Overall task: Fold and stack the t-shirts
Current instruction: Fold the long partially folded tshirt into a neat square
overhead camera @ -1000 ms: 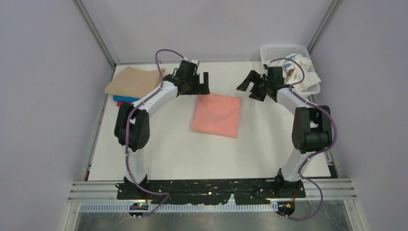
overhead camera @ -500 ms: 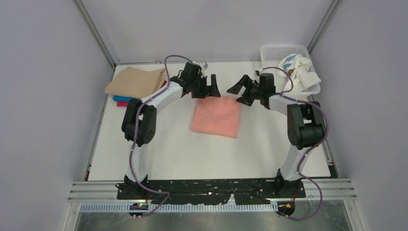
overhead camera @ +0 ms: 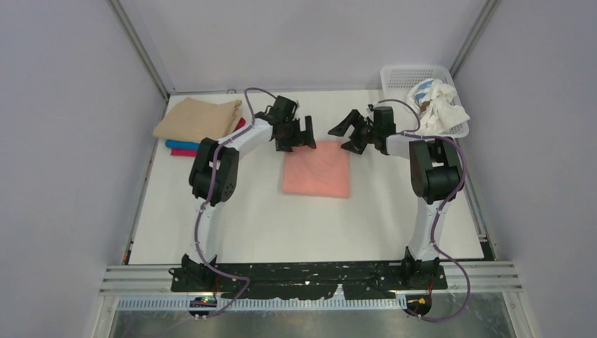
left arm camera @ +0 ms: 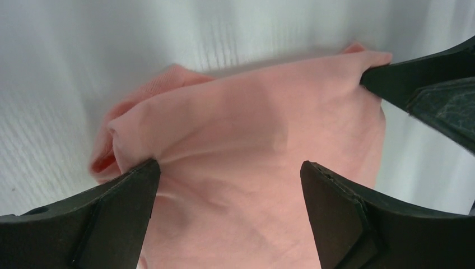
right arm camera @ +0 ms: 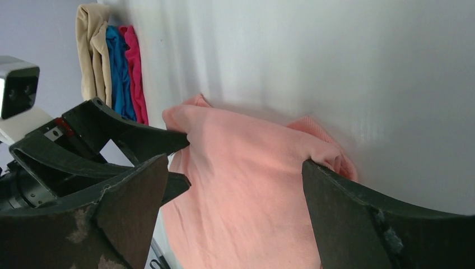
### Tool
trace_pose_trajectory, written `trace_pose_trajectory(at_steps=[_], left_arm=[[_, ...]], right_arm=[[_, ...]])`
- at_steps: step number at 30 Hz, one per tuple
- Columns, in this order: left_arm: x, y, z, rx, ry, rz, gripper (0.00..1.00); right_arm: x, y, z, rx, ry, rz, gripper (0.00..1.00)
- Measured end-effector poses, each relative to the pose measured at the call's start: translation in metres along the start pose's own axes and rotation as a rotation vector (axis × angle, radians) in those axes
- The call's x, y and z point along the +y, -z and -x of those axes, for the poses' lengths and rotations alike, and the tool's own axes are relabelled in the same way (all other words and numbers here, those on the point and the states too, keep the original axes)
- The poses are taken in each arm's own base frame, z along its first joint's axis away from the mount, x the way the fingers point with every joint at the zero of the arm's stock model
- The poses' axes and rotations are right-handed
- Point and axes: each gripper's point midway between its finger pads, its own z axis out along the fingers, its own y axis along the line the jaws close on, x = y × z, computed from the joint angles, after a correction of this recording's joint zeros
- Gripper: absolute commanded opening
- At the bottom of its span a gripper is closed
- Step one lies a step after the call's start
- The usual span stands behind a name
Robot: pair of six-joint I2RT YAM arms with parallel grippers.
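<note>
The salmon-pink t-shirt (overhead camera: 317,172) lies folded into a rectangle in the middle of the white table. My left gripper (overhead camera: 301,135) hangs open over its far left corner, and my right gripper (overhead camera: 345,134) hangs open over its far right corner. In the left wrist view the pink cloth (left arm camera: 252,129) fills the wide gap of the left gripper (left arm camera: 229,174), and nothing is pinched. The right wrist view shows the same cloth (right arm camera: 252,185) under the open right gripper (right arm camera: 235,168). A folded stack at the far left has a tan t-shirt (overhead camera: 199,118) on top of blue (overhead camera: 181,144) and magenta (overhead camera: 186,151) ones.
A white mesh basket (overhead camera: 415,74) holding crumpled white cloth (overhead camera: 440,102) stands at the far right corner. Grey walls close in the table on three sides. The two grippers sit close together, with the left gripper's fingers (right arm camera: 112,140) showing in the right wrist view.
Both grippers have come down at the far edge of the pink t-shirt. Both stayed open. The shirt has hardly shifted.
</note>
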Motion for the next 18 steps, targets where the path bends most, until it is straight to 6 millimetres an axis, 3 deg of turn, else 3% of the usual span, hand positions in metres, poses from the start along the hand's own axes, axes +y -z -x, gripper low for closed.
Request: trace_pose_trajectory(at_steps=[6, 11, 14, 18], left_arm=[[0.009, 0.021, -0.026, 0.015, 0.021, 0.008, 0.99], [0.010, 0.044, -0.015, -0.027, -0.009, 0.051, 1.00], [0.001, 0.076, -0.002, -0.091, -0.030, 0.044, 1.00], [-0.003, 0.142, -0.005, -0.215, -0.044, 0.037, 1.00]], right_arm=[[0.005, -0.004, -0.006, 0.009, 0.025, 0.014, 0.95], [0.011, 0.005, -0.005, -0.012, 0.076, -0.031, 0.95], [0.027, 0.030, 0.009, -0.085, 0.127, -0.078, 0.95], [0.069, 0.107, 0.030, -0.302, 0.251, -0.117, 0.95]])
